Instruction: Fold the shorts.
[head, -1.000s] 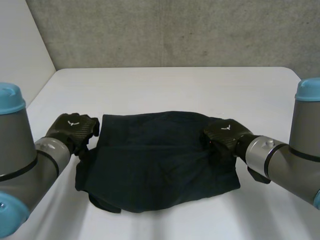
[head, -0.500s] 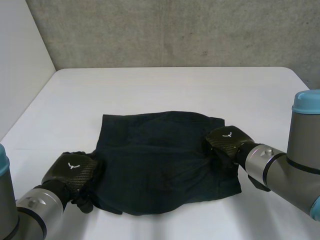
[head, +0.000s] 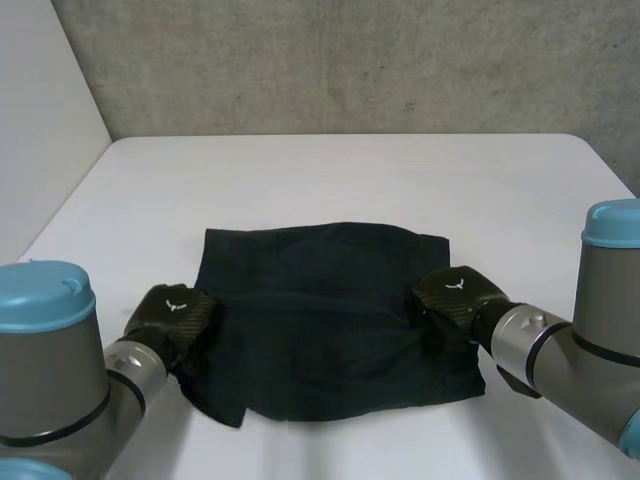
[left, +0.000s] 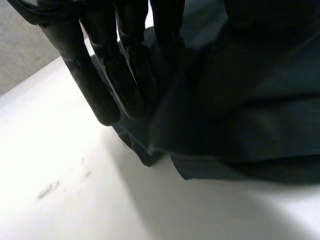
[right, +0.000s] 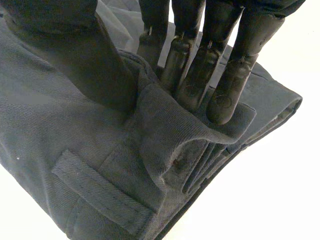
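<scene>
The shorts (head: 320, 320) lie flat mid-surface (head: 330, 180), their long axis running from one hand to the other. My right hand (head: 452, 292) pinches a ridge of cloth at their right edge. My left hand (head: 172, 318) sits at their near left corner, and it grips the cloth. Both hands are equally near, so I judge the fold goes away from me.

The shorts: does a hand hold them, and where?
The right hand pinches a fold at the shorts' right edge between thumb and fingers. The left hand, at their left edge: it holds them.

One pair of shorts (head: 320, 320), two hands (head: 172, 318) (head: 452, 294).
</scene>
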